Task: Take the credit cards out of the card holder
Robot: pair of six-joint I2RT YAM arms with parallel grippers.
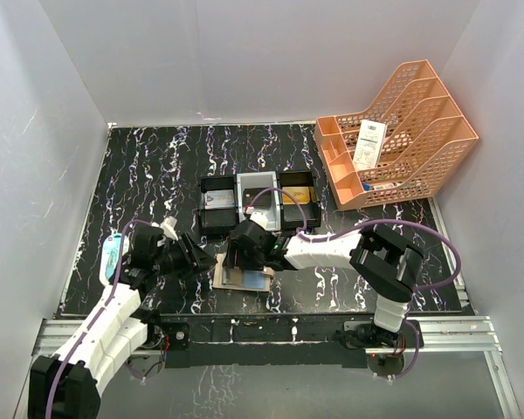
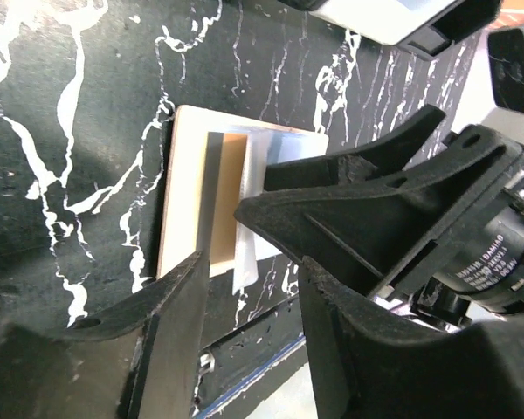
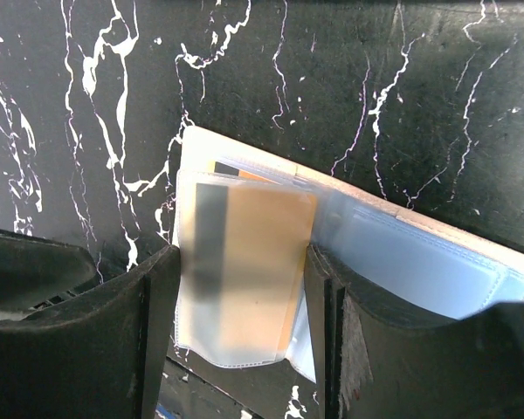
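Between the right end effector's point(image 3: 242, 262) jaws the gold credit card point(image 3: 249, 292) is gripped for withdrawal, which probably requires the card holder point(image 2: 188, 192) pinned by the open left end effector point(image 2: 253, 262).

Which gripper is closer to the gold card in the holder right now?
Right. The right gripper straddles the gold card, one finger at each side. The left gripper is beside the card holder, with the card beyond its fingertips.
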